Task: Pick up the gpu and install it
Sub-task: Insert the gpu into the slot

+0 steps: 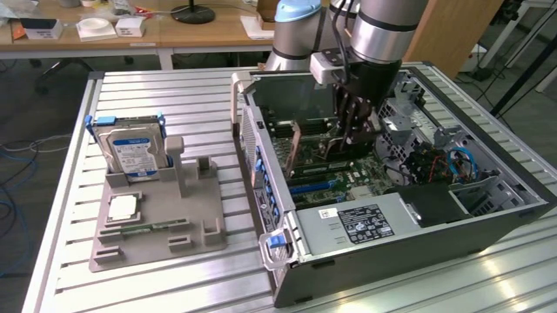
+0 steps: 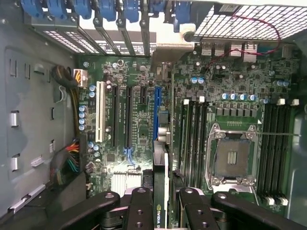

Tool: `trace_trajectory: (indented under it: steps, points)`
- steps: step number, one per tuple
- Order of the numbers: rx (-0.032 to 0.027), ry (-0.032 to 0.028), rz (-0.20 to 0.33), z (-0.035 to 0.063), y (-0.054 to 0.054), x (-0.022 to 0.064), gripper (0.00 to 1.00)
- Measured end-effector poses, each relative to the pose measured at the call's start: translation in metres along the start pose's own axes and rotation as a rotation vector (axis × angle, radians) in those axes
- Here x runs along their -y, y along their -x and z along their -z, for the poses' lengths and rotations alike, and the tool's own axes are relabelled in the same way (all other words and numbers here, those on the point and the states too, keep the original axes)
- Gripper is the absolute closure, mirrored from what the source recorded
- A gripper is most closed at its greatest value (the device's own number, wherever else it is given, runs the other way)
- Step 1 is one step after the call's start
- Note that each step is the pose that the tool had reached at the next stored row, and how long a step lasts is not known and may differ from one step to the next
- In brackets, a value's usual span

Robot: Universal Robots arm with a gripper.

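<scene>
The gpu (image 2: 164, 182) stands on edge inside the open computer case (image 1: 487, 228), thin and blade-like in the wrist view. It runs just beside the blue slot (image 2: 157, 112) on the motherboard (image 2: 240, 96), and its metal bracket reaches the rear openings of the case. Whether its lower edge sits in a slot, I cannot tell. The gripper (image 2: 166, 201) is clamped on the card's near end, one black finger on each face.

In the exterior view the arm (image 1: 383, 32) comes straight down into the case, wrist vertical and fingers pointing at the motherboard. The empty processor socket (image 2: 232, 158) lies near the card, with memory slots between them. On the exterior view's left, well apart from the case, a hard drive (image 1: 132, 151) stands upright in a grey holder (image 1: 161, 225) on the slatted table (image 1: 174, 91).
</scene>
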State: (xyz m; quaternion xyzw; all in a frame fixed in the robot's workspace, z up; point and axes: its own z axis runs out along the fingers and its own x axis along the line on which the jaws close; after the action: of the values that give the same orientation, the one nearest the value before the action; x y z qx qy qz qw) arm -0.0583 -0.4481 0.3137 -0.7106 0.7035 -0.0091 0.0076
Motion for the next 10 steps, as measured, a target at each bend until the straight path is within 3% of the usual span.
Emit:
trace_trajectory:
  steps: [10]
  points:
    - [-0.0002, 0.0001, 0.0, -0.0057, -0.0002, -0.0007, 0.74]
